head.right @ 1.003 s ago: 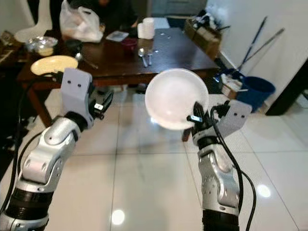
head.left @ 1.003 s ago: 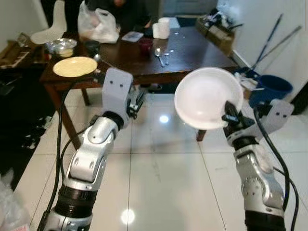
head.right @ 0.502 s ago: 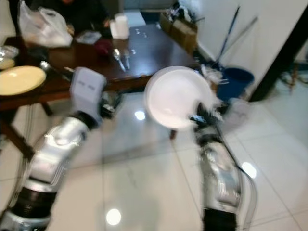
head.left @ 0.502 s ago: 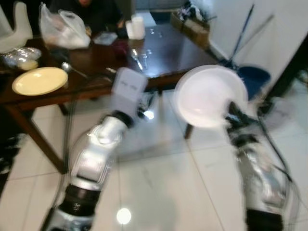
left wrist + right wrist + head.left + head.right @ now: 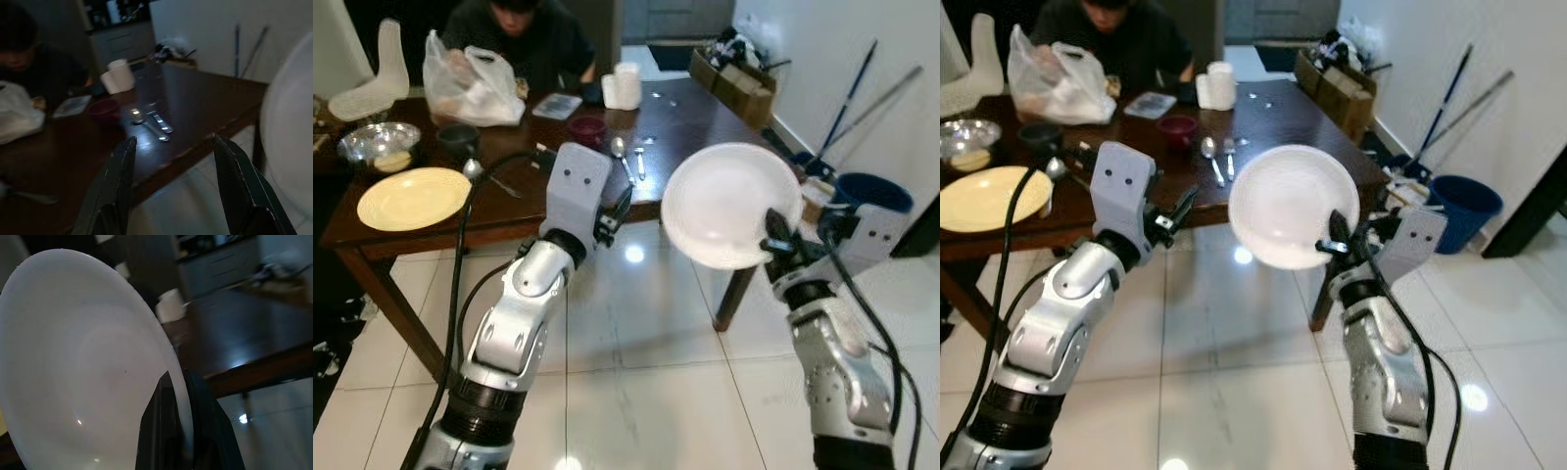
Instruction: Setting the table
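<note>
Left eye view: white plate (image 5: 729, 204) is held on edge above the floor (image 5: 646, 343), in front of the desk (image 5: 705, 108), its rim clamped at 4 o'clock by the right gripper (image 5: 775, 238). Left gripper (image 5: 171, 183), fingers (image 5: 117, 186) apart and empty, sits at the plate's 9 o'clock. On the desk: yellow plate (image 5: 414, 197) far at 9, spoons (image 5: 625, 157) at 11. A person (image 5: 519, 39) sits behind.

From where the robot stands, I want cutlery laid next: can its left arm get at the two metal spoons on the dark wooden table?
Probably yes. The left gripper is open and empty, the two metal spoons lie near the dark wooden table edge just beyond it, nothing between.
</note>
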Available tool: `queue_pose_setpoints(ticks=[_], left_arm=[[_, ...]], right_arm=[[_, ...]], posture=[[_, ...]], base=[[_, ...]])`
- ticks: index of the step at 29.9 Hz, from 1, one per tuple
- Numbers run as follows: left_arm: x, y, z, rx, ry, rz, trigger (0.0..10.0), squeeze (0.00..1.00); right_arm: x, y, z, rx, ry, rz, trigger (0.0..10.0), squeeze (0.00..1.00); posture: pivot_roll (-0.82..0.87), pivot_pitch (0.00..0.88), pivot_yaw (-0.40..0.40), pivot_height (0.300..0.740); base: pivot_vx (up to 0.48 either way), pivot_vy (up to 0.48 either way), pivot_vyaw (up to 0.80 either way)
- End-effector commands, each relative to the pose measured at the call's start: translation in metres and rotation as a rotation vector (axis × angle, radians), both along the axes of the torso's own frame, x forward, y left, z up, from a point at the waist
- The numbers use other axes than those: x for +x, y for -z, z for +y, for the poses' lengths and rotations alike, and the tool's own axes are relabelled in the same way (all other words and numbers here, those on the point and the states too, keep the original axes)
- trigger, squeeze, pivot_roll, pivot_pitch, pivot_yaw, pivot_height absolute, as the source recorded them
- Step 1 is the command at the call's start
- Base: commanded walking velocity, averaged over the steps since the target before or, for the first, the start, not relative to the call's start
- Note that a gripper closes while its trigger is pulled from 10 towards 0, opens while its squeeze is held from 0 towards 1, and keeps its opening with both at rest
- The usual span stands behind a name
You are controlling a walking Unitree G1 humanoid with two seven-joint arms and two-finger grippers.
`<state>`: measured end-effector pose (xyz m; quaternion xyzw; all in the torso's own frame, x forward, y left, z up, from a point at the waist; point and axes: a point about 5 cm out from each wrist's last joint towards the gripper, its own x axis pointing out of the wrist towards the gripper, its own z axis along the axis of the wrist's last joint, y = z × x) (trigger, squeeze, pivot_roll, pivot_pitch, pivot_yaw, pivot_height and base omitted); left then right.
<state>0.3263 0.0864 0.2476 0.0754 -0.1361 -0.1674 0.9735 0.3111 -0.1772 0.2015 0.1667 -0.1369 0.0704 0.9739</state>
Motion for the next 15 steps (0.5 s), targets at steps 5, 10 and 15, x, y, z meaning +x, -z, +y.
queue_pose_setpoints(ticks=[5,10,15], left_arm=[[0.000,0.002,-0.004,0.002,0.014,0.002,10.0,0.00],[0.000,0.001,-0.004,0.000,0.014,0.000,10.0,0.00],[-0.001,0.001,-0.005,0.000,0.017,-0.001,10.0,0.00]], right_arm=[[-0.004,-0.005,0.001,-0.010,-0.040,-0.025,10.0,0.00],[-0.006,-0.011,0.007,0.003,-0.107,-0.048,10.0,0.00],[-0.009,-0.013,0.012,0.049,-0.183,-0.049,10.0,0.00]], posture=[[-0.06,0.000,0.074,0.740],[-0.06,0.000,0.076,0.740],[-0.07,0.000,0.075,0.740]], base=[[0.480,0.000,0.00],[0.480,0.000,0.00],[0.480,0.000,0.00]])
